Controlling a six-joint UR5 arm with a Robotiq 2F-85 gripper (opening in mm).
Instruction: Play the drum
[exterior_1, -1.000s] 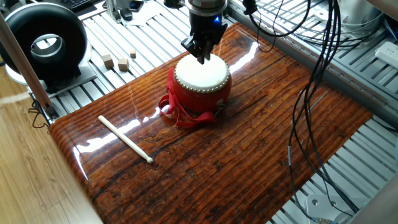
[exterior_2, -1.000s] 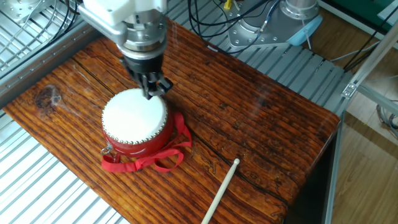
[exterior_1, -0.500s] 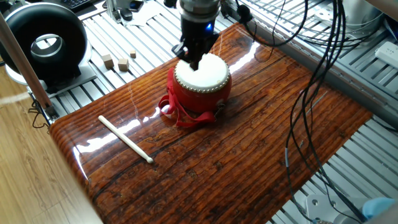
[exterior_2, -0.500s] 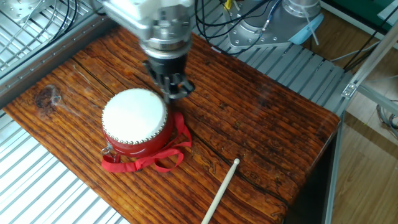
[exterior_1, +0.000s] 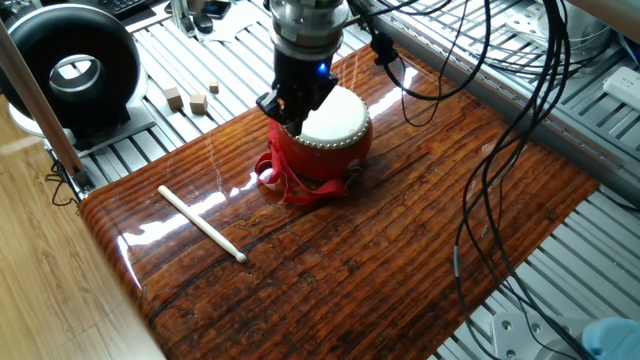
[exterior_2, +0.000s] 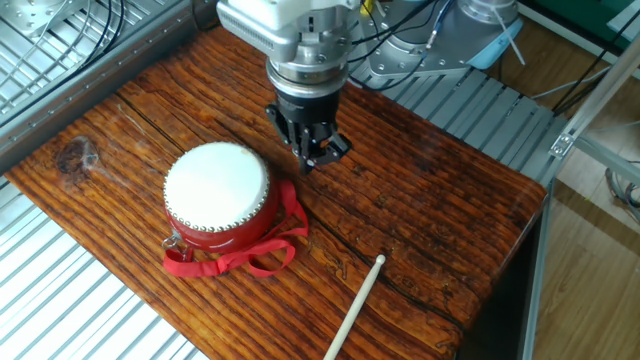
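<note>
You see the drum (exterior_2: 217, 195) upright near mid-surface (exterior_2: 430, 190), skin up, red ribbon loops (exterior_2: 245, 255) spread at its base. The gripper (exterior_2: 315, 158) hangs just beside the drum rim, off the skin, fingers (exterior_2: 309, 150) close together w/ nothing between. A pale stick (exterior_1: 200, 223) lies well apart.

lab: cables (exterior_1: 520, 120), aluminium framing (exterior_1: 150, 130)

Sitting on the table (exterior_2: 440, 190), the drum (exterior_2: 217, 194), ribbon loops (exterior_2: 250, 255) spilling onto the board in front. Hanging just beside the drum's rim, off the skin, the gripper (exterior_2: 312, 160). Lying well apart nearer the table edge, the stick (exterior_1: 200, 223). Resting beyond the board, small blocks (exterior_1: 190, 98) beside the ring-shaped device (exterior_1: 70, 70).
</note>
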